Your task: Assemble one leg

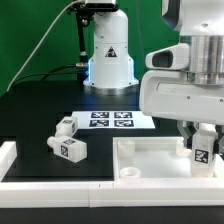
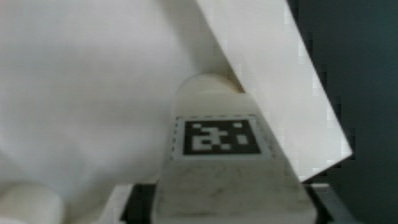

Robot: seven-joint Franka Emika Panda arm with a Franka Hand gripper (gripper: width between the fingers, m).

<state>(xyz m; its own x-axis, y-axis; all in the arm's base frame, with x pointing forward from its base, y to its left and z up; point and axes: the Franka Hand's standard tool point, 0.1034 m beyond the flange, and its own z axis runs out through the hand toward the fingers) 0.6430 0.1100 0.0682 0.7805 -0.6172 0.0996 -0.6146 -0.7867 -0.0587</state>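
Observation:
My gripper (image 1: 201,143) is shut on a white leg (image 1: 202,150) with a black-and-white tag, holding it upright over the right part of the large white rimmed panel (image 1: 150,160). In the wrist view the held leg (image 2: 222,140) fills the middle, its tag facing the camera, with the dark fingers (image 2: 160,205) pressed on both sides and the panel's rim (image 2: 267,70) running beside it. Two more legs lie on the black table at the exterior view's left: one (image 1: 65,127) near the marker board and one (image 1: 69,148) nearer the front.
The marker board (image 1: 110,121) lies flat behind the panel. A white base with a blue light (image 1: 108,60) stands at the back before a green backdrop. A white border strip (image 1: 8,160) edges the table at the front left.

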